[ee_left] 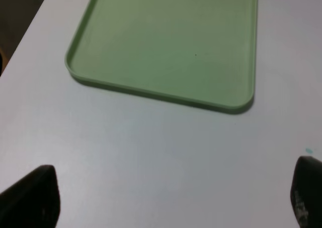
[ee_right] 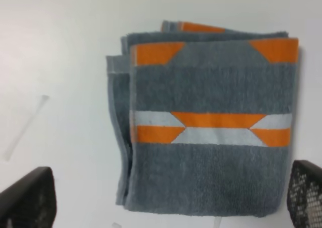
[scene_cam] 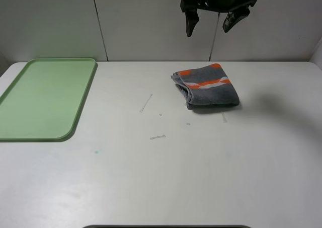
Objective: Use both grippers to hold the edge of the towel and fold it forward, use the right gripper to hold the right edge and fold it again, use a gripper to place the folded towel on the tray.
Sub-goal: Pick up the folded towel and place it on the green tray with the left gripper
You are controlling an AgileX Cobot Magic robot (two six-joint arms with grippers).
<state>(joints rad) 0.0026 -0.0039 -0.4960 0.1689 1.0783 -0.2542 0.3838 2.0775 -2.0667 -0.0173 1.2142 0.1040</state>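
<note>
Right gripper point(scene_cam: 209, 30) is hanging high over the towel point(scene_cam: 207, 86), jaws spread wide and gripping nothing. Towel is lying folded into a thick stack on the table point(scene_cam: 201, 177), right of centre toward the far edge and well apart from the tray point(scene_cam: 45, 97) at the left. Its striped face is showing upward, and its loose layered edges are facing the tray side. Left gripper point(ee_left: 168, 200) is hovering over bare table near a short end of the tray, jaws likewise spread and empty. Folding is looking done, with only the carry to the tray remaining. Main risk: jaws closing on just the upper layers, leaving the lower ones sagging open in the lift and the fold coming undone. Second: a shallow pinch slipping on the long traverse and dropping the stack short of the tray or across its rim. Third: the two arms crowding each other near the tray.
</note>
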